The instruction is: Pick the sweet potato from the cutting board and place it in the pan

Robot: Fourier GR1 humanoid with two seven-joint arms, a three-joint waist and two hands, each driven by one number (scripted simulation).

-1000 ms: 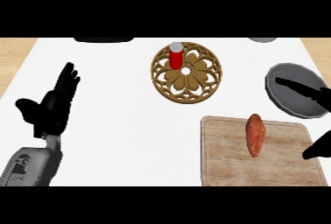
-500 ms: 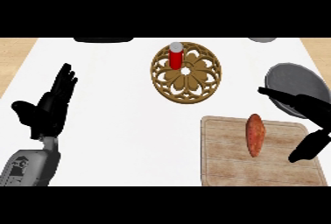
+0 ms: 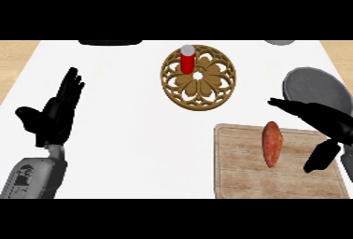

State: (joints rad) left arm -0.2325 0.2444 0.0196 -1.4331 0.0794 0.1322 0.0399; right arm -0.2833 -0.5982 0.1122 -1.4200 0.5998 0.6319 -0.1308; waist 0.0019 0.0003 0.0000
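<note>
White table carries the cutting board, where the sweet potato lies just beside the right hand, whose spread fingers have closed in, pan behind.

I see a cutting board of pale, matt wood with visible grain. On it, the sweet potato has dull, rough orange skin. Beyond the board, the pan looks matt dark grey metal, and the carved trivet is brown wood.
</note>
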